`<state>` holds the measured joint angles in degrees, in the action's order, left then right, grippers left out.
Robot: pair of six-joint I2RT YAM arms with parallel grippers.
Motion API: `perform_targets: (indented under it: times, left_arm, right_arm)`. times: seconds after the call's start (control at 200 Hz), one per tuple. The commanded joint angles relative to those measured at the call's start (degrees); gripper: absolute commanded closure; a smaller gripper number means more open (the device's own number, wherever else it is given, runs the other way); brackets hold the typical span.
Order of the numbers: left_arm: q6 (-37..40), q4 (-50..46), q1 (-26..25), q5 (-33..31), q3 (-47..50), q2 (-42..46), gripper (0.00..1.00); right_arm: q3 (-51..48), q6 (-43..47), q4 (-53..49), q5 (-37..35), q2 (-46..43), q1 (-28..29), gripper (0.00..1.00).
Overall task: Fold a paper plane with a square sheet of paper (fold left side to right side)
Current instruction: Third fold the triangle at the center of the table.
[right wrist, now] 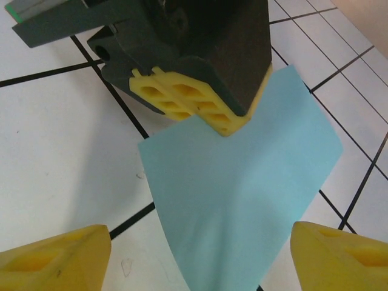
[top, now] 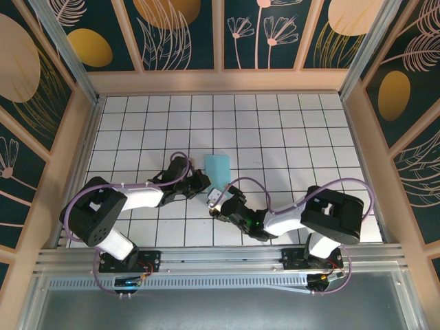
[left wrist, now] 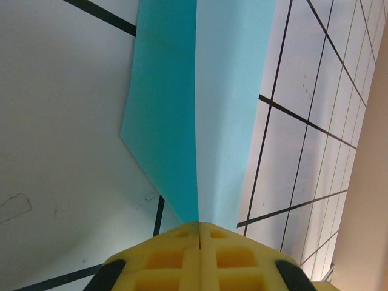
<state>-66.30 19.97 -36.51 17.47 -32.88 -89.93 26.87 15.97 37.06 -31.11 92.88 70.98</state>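
The square sheet of paper [top: 218, 166] is turquoise and lies near the middle of the tiled table, bent up along a central ridge. My left gripper [top: 203, 182] is shut on its left edge. In the left wrist view the yellow fingers [left wrist: 182, 254] press together on the paper [left wrist: 230, 109] at the ridge's end, where the left gripper [left wrist: 199, 225] meets it. The right wrist view shows the paper [right wrist: 242, 182] arching upward, with the left gripper [right wrist: 203, 112] clamped on its left edge. My right gripper [right wrist: 197, 260] is open, one finger on each side of the paper's near corner. No paper plane shape is formed.
The white grid-tiled tabletop [top: 289, 137] is ringed by wooden walls [top: 220, 81] with patterned panels. A metal rail [top: 220, 261] with both arm bases runs along the near edge. Purple cables loop above each arm.
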Motion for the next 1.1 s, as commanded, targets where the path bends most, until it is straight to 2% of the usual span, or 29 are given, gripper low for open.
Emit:
perform_targets:
  times: [0.0, 0.06, 0.165, 0.365, 0.586, 0.661, 0.831, 0.876, 0.971, 1.026, 1.091]
  left_arm:
    - [-1.3, 1.0, -0.6, -0.4, 0.6, 1.3, 1.00]
    - [-1.3, 1.0, -0.6, -0.4, 0.7, 1.3, 1.00]
    - [-1.3, 1.0, -0.6, -0.4, 0.7, 1.2, 1.00]
    - [-1.4, 1.2, -0.7, -0.3, 0.7, 0.9, 1.00]
    - [-1.4, 1.1, -0.8, -0.6, 0.7, 0.9, 1.00]
    - [-1.3, 0.8, -0.8, -0.8, 0.8, 1.1, 1.00]
    - [-0.4, -0.8, -0.6, -2.8, 0.7, 3.0, 0.89]
    - [0.3, -2.4, -0.5, -4.3, 0.5, 4.2, 0.83]
    - [1.7, -6.3, 0.7, -7.1, 0.5, 8.1, 0.65]
    - [2.7, -7.9, 2.3, -7.5, 1.1, 10.9, 0.60]
    - [3.8, -9.7, 4.4, -7.4, 1.6, 13.7, 0.59]
  right_arm:
    - [2.1, 1.4, 5.3, -2.6, 1.6, -0.1, 0.26]
    - [2.4, 1.4, 6.3, -2.7, 2.0, -0.4, 0.30]
    - [2.6, 1.3, 7.3, -2.2, 2.2, -0.8, 0.30]
    - [3.3, 1.2, 7.4, -1.7, 2.9, -1.3, 0.42]
    - [3.8, 0.4, 5.4, -0.7, 3.2, -1.4, 0.61]
    - [3.7, -0.1, 4.5, -0.6, 3.1, -1.4, 0.70]
    - [3.5, -2.1, 1.8, -0.1, 2.7, -1.3, 0.94]
    - [3.4, -2.7, 1.0, 0.0, 2.5, -1.3, 1.00]
    - [3.0, -4.0, -0.4, 0.3, 2.0, -1.3, 1.00]
    - [2.7, -4.6, -0.7, 0.7, 1.6, -1.3, 1.00]
    - [2.4, -5.4, -1.1, 1.3, 1.0, -1.4, 1.00]
